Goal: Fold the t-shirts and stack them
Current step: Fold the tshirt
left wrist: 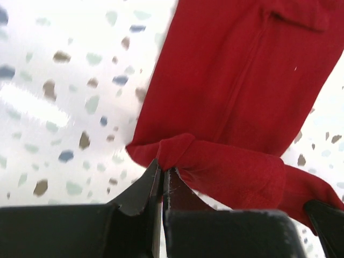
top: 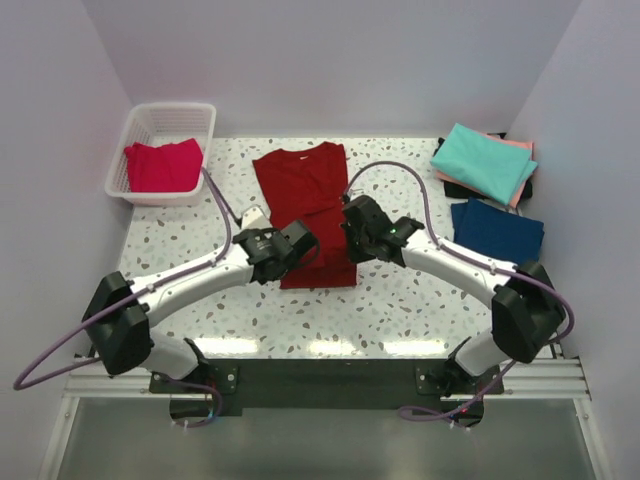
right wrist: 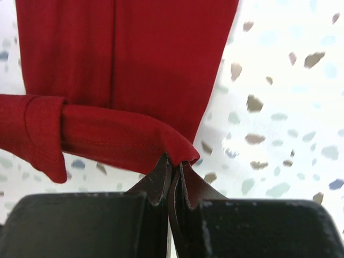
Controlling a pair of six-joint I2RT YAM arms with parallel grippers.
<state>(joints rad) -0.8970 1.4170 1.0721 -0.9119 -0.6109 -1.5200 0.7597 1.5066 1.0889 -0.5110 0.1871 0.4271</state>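
- dark red t-shirt [top: 300, 190]: soft matte knit, a long narrow shape mid-counter [top: 400, 300]; its long axis runs from near to far
- left claw [left wrist: 163, 173]: clenched on a bunched fold at the shirt's left edge
- right claw [right wrist: 174, 162]: clenched on a rolled, seamed fold at its right edge
- counter: glossy white, speckled
- pinkish-red t-shirt [top: 162, 166]: crumpled in the white lattice basket [top: 170, 108], far left
- teal t-shirt [top: 483, 160]: folded, on the salmon pink t-shirt [top: 522, 190]; navy t-shirt [top: 497, 228] just nearer

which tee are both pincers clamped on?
The dark red t-shirt in the middle: left pincer and right pincer each pinch its cloth. The pinkish-red t-shirt lies in the basket; teal t-shirt and navy t-shirt sit untouched at right.
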